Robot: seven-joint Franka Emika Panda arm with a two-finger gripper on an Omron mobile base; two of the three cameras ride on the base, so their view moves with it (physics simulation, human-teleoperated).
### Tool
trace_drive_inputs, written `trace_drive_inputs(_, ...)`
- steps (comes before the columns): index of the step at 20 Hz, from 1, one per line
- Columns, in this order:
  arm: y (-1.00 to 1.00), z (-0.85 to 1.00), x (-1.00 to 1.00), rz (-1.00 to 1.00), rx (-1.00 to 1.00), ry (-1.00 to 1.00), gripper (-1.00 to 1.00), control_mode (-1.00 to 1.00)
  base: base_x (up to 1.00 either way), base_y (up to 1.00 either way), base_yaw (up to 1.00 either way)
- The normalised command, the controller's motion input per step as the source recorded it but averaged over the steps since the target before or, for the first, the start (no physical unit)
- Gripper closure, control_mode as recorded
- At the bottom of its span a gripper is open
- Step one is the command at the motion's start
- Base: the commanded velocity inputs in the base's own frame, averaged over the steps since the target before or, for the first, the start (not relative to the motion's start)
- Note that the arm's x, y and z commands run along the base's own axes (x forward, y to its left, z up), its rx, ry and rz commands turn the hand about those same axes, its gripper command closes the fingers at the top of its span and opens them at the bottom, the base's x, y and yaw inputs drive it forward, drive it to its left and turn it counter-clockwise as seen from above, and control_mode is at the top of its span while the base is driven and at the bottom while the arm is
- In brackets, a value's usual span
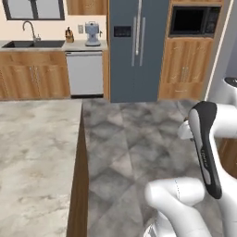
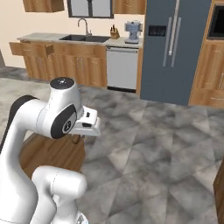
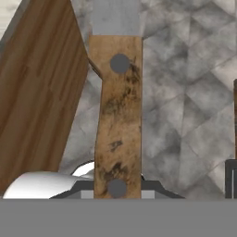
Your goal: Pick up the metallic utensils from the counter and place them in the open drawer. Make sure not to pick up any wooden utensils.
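The hand view gives us what the base cameras cannot: the knife [image 3: 118, 120] right up close, running straight out from the claw [image 2: 80, 138], which is clamped on the handle's near end. That handle is a flat slab of worn, blotchy brown wood with two round grey rivets, one close to the claw and one at the far end, and past it the blade starts as a plain, smooth, pale grey strip. Beyond the knife lies the grey marbled tile floor [image 3: 185, 92], and off to one side of the claw a slanted brown panel [image 3: 37, 102] with long plank grain; whether that is the drawer or cabinet wood, I cannot tell. Over to the right base view: the claw hangs low under the white, rounded wrist, large and pale, with brown rounded wood [image 2: 52, 153] just below and behind it, and the knife itself too small to make out here. The left base view adds the bench [image 1: 32, 157], a wide beige-grey marbled stone slab with a dark wooden side, well off to the arm's left, with floor between them. Far ahead of the claw stand the tall slate-grey fridge [image 1: 136, 46], a white dishwasher front [image 1: 84, 73] and warm wooden cabinets [image 1: 32, 76].
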Motion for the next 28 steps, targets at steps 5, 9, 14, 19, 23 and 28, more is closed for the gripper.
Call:
trace_drive_inputs(5,0.00,0.00,0.00,0.00,0.00,0.00,1.00,1.00,0.74,-0.67,0.10)
trace_drive_inputs(9,0.00,0.00,0.00,0.00,0.00,0.00,1.00,1.00,0.66,-0.67,0.15)
trace_drive_inputs(14,0.00,0.00,0.00,0.00,0.00,0.00,1.00,1.00,0.56,-0.47,0.13)
trace_drive_inputs(19,0.00,0.00,0.00,0.00,0.00,0.00,1.00,1.00,0.60,-0.39,0.15)
trace_drive_inputs(23,0.00,0.00,0.00,0.00,0.00,0.00,1.00,1.00,0.70,-0.37,0.20)
trace_drive_inputs(28,0.00,0.00,0.00,0.00,0.00,0.00,1.00,1.00,0.57,-0.31,0.20)
